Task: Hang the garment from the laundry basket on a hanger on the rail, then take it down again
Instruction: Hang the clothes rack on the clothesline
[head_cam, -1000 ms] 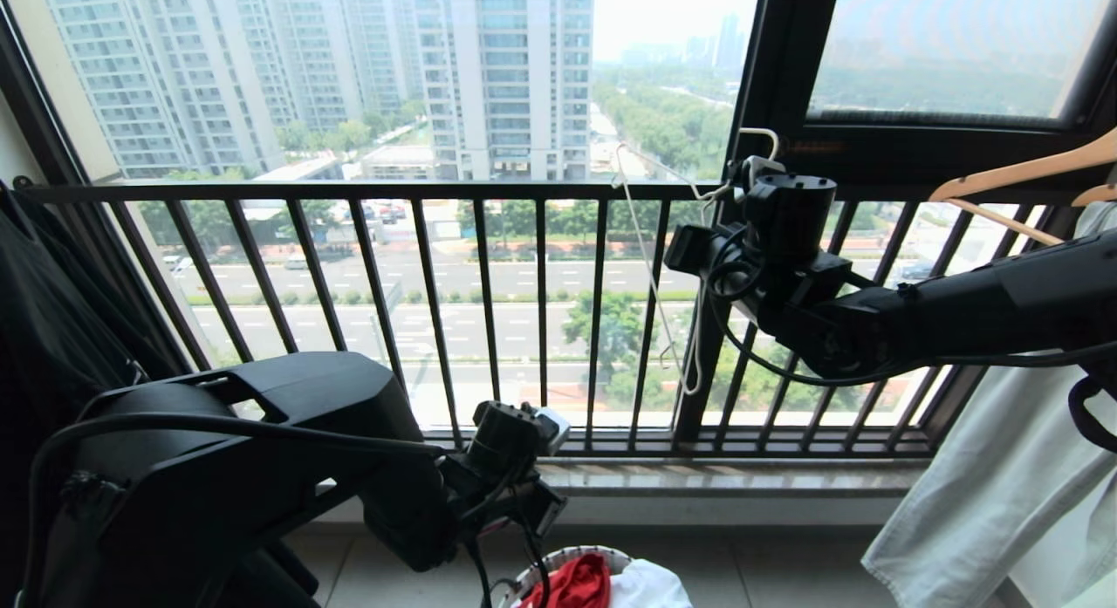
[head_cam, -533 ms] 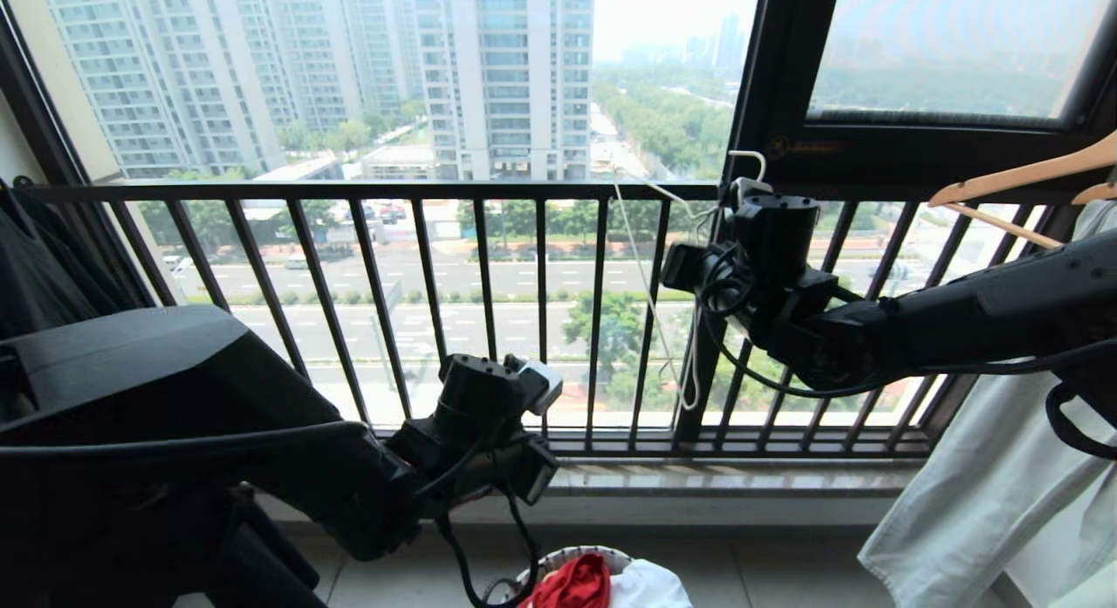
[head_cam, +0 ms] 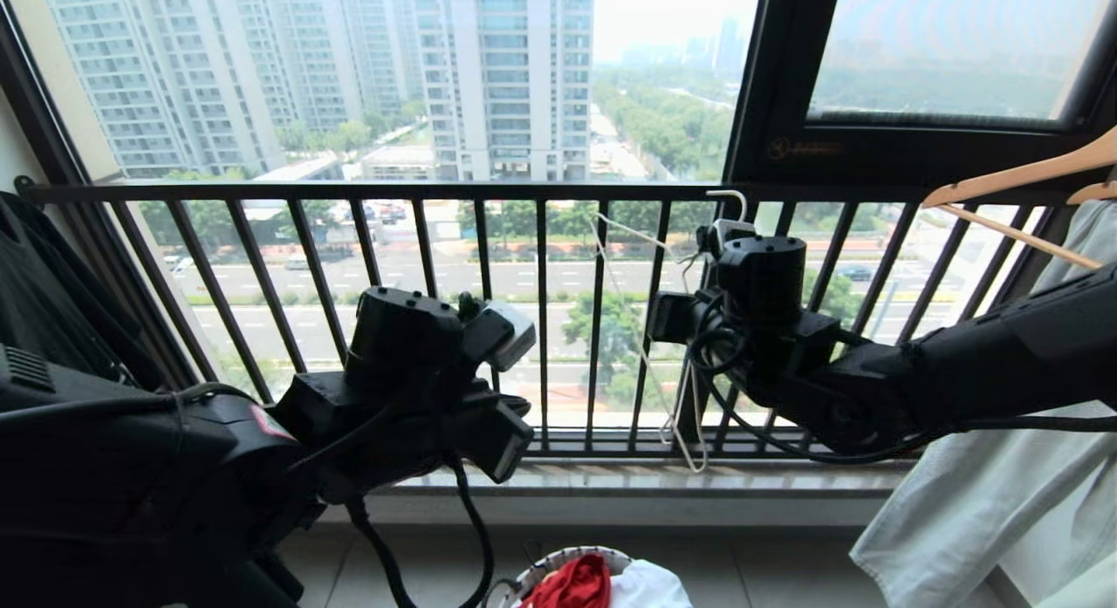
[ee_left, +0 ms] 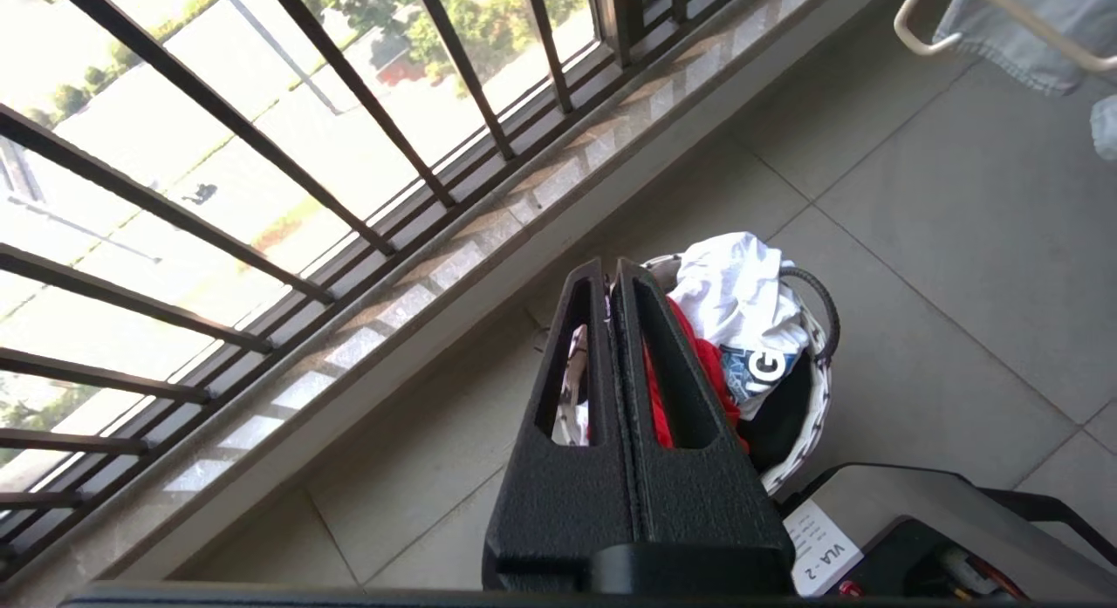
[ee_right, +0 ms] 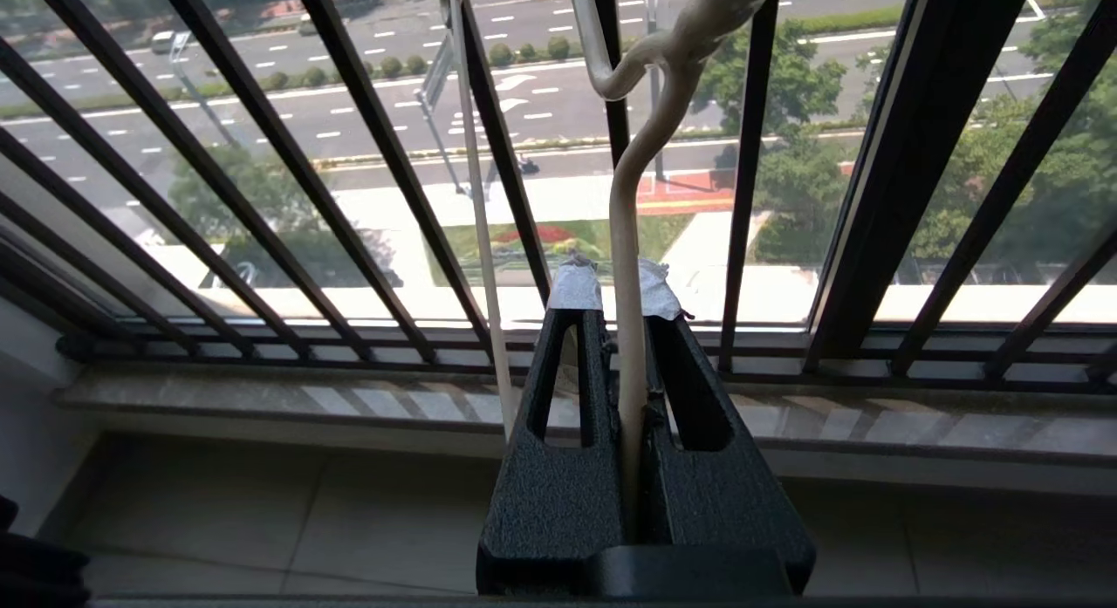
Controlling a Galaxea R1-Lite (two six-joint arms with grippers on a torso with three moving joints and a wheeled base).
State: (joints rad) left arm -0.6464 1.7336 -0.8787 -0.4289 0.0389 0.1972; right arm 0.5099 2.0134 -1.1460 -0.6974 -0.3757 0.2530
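The red garment (head_cam: pixel 576 584) lies bunched in the laundry basket (head_cam: pixel 558 560) on the floor at the bottom of the head view. In the left wrist view my left gripper (ee_left: pixel 611 266) hovers well above the basket (ee_left: pixel 816 399), jaws shut together with nothing between them. The garment (ee_left: pixel 698 355) shows past its fingers. My left arm (head_cam: pixel 401 372) is raised at lower left. My right gripper (ee_right: pixel 618 285) is shut on the thin white hanger (ee_right: pixel 627 198) and holds that hanger (head_cam: pixel 646 355) in front of the window bars. The rail is out of view.
A white cloth (head_cam: pixel 650 586) shares the basket. A black barred window railing (head_cam: pixel 436 192) runs across ahead. A wooden hanger (head_cam: pixel 1021 176) with pale cloth (head_cam: pixel 986 503) hangs at right. Dark clothing (head_cam: pixel 52 285) hangs at far left.
My left arm has lifted from just above the basket to mid-height; the red garment stays in the basket. My right arm has lowered the hanger and shifted it slightly left.
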